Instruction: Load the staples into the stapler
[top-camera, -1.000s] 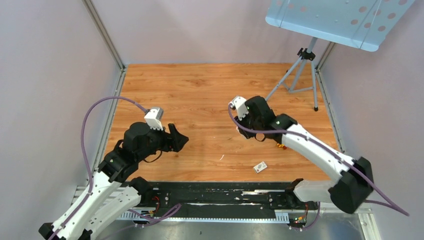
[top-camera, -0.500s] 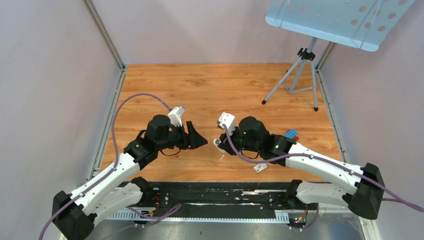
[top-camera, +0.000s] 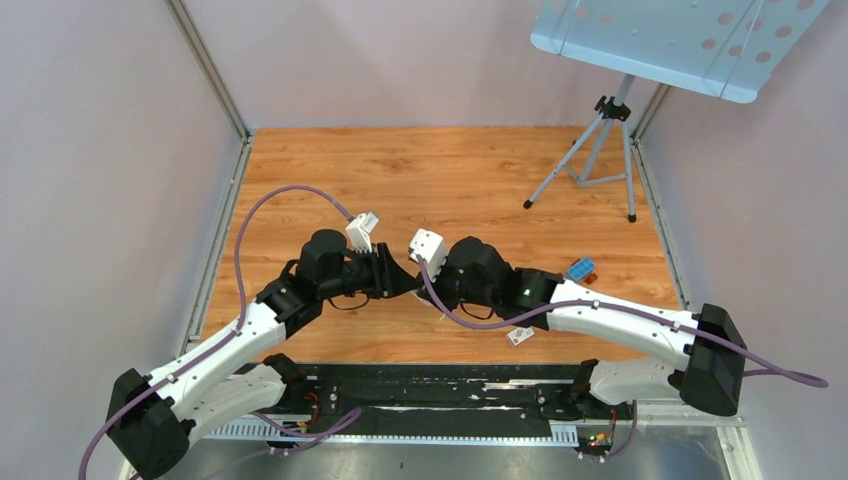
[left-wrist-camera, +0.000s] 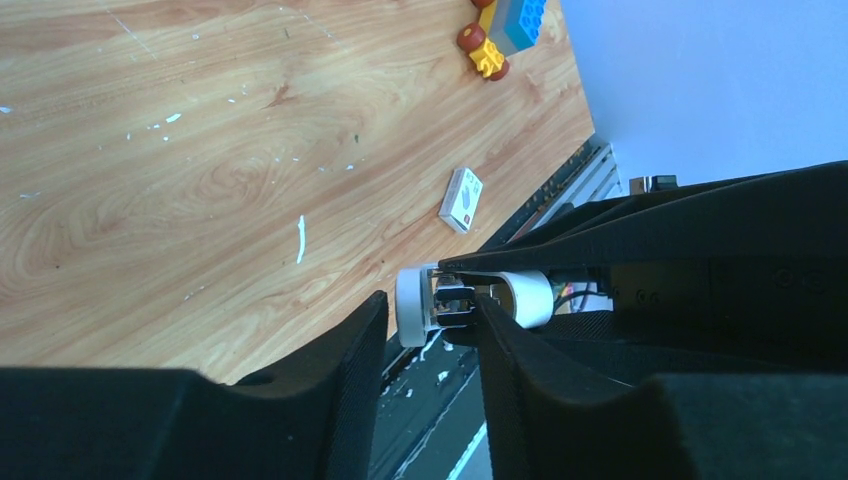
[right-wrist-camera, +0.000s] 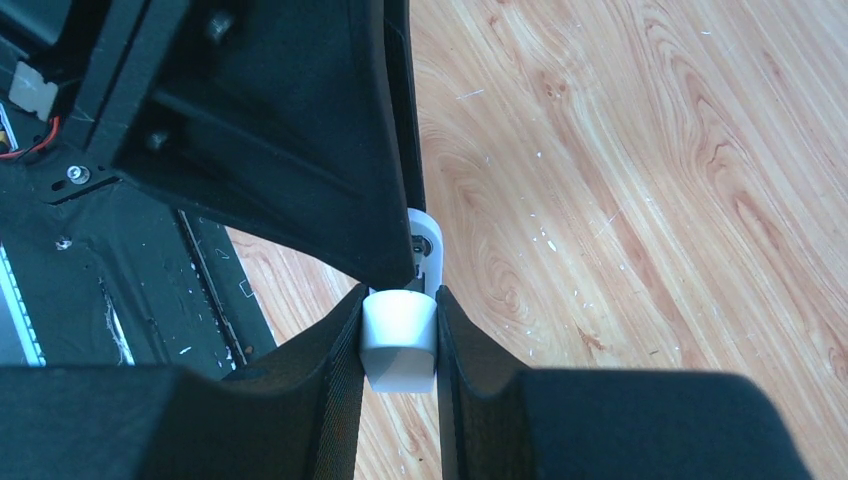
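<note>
My right gripper (right-wrist-camera: 398, 300) clamped the stapler (left-wrist-camera: 410, 318); my left gripper (left-wrist-camera: 428, 305) straddled its end, grip unclear. I saw no staples; loading not yet done.

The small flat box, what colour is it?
The small flat box is white with a red mark; left wrist view.

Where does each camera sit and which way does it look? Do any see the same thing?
Top camera: high above and behind the arms, looking down on the wooden table; both arms show, left tool facing right tool.
Left wrist camera: on the left arm, looking past its own fingers at the stapler and the small white box.
Right wrist camera: on the right arm, looking along its own fingers, which clamp the stapler.
Shared: both wrist cameras see the stapler; top and left wrist see the small white box.
</note>
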